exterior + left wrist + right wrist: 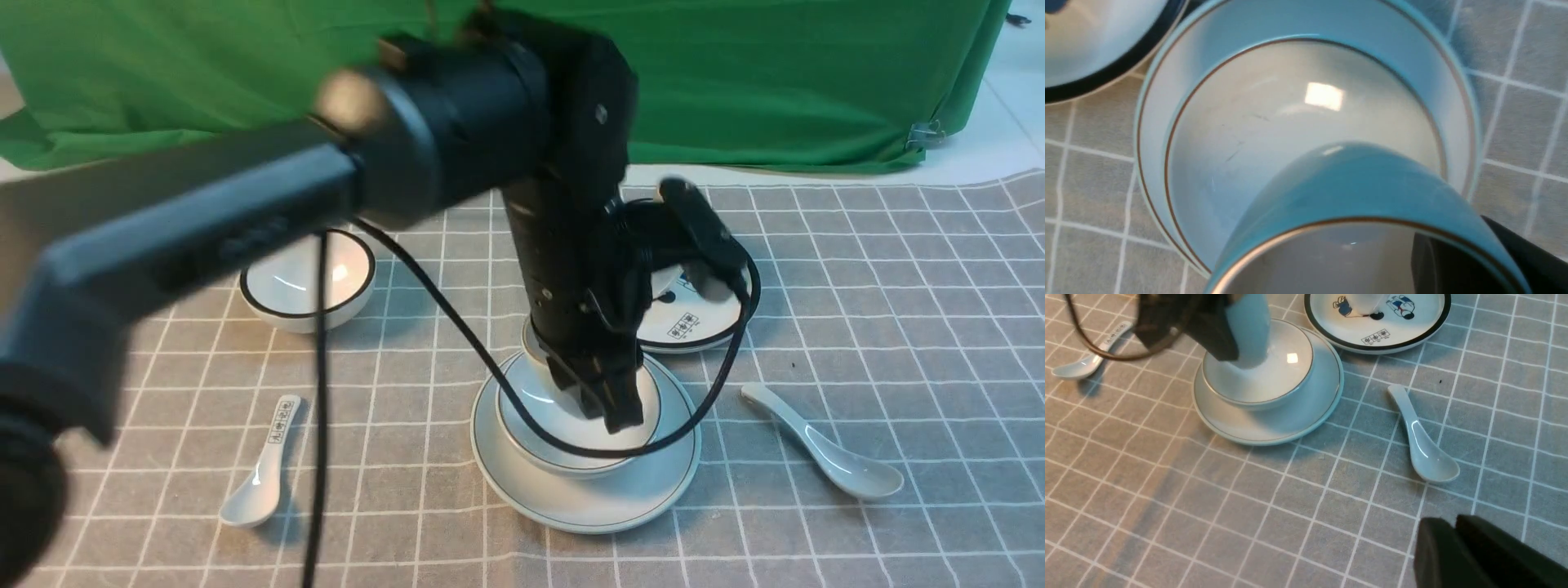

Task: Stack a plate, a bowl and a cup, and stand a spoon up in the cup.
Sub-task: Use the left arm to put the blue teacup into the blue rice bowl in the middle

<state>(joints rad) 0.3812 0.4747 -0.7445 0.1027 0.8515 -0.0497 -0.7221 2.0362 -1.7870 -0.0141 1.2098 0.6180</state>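
The plate [588, 498] lies mid-cloth with the bowl [539, 425] nested on it. The cup [1249, 330] hangs just over the bowl, pale with a thin dark rim line. My left gripper [608, 408] reaches down from above and is shut on the cup's wall [1363, 183], one finger inside the cup and one outside. Flat on the cloth to the right of the plate lies the plain white spoon [824, 445], bowl end toward me. My right gripper [1453, 531] hovers shut and empty above the cloth on the near side of the spoon [1421, 437]; the front view does not show it.
A black-rimmed plate with cartoon figures [694, 327] lies just behind the stack on the right. At the back left stands a bold-rimmed bowl [306, 282]. A spoon with printed characters [265, 461] lies front left. The left arm's cable [457, 327] loops over the stack.
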